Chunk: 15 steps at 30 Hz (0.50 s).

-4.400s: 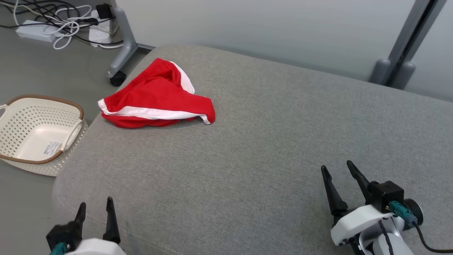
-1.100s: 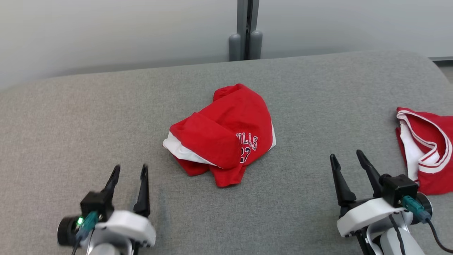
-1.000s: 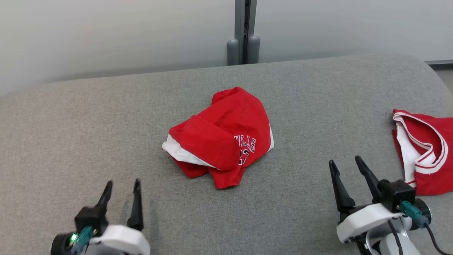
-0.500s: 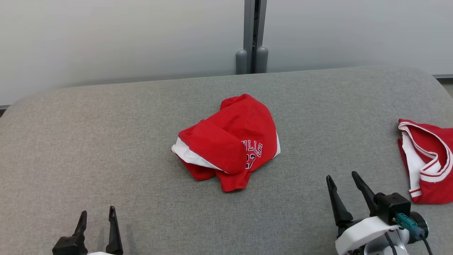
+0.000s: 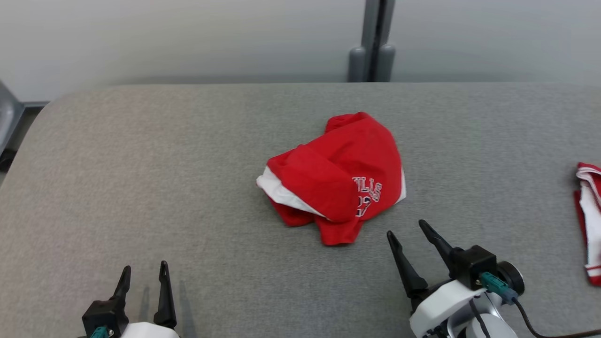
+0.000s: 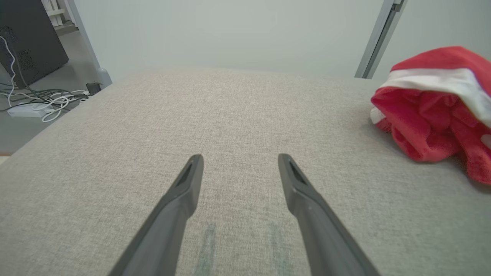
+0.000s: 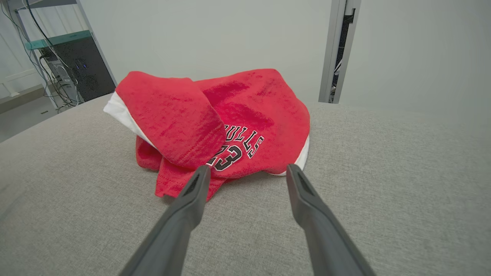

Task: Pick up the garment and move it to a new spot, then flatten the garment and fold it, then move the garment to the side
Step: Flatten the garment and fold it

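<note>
The red garment (image 5: 338, 178) lies crumpled in a heap on the grey upholstered surface (image 5: 188, 164), just in front of the right gripper (image 5: 405, 227) and a little to its left side. The two dark fingers of this gripper stand apart and hold nothing. In the right wrist view the left fingertip (image 7: 200, 174) is in line with the lower hem of the garment, but I cannot tell whether it touches the cloth. The right fingertip is over the bare surface, near the white edge of the garment. On the cloth, directly ahead of the fingers, are the letters "ULLS" and the number 23. A folded flap of red cloth with a white band covers the part to the left of them.

The left gripper (image 5: 144, 265) is well apart from the garment, which lies ahead of it and far to its right. Its fingers are also spread, with only the grey surface between them.

A second red and white garment (image 5: 589, 220) lies to the right of the right gripper, well apart from it.
</note>
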### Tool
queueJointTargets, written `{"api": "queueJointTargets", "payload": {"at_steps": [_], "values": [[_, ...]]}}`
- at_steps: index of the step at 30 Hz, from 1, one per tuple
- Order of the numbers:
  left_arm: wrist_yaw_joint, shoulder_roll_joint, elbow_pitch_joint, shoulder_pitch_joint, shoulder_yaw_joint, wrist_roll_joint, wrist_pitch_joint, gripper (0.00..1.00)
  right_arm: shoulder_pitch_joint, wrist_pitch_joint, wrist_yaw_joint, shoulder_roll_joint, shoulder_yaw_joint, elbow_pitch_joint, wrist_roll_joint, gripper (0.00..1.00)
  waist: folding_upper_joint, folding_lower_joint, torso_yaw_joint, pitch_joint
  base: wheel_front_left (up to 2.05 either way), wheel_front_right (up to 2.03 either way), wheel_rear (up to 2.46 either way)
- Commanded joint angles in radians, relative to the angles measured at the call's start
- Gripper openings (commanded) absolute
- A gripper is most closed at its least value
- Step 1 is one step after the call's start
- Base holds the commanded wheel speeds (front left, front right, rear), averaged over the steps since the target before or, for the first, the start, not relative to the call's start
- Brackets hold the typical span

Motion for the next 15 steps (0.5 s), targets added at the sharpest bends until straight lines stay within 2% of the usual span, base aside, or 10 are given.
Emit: {"api": "queueJointTargets", "payload": {"at_steps": [1, 7, 15], "values": [[0.006, 0.004, 0.002, -0.027, -0.005, -0.006, -0.001, 1.0, -0.025, 0.0, 0.0, -0.007, 0.023, 0.016, 0.006, 1.0, 0.0, 0.0, 0.044, 0.028, 0.0, 0.0, 0.0], [0.007, 0.004, 0.007, -0.032, -0.023, -0.02, -0.001, 1.0, -0.083, 0.0, 0.0, -0.006, 0.092, 0.071, -0.006, 1.0, 0.0, 0.0, 0.121, 0.057, 0.0, 0.0, 0.0], [0.006, 0.003, 0.003, -0.035, -0.045, -0.046, -0.001, 1.0, -0.12, 0.0, 0.0, -0.007, 0.091, 0.096, -0.035, 1.0, 0.0, 0.0, 0.18, 0.08, 0.0, 0.0, 0.0]]}}
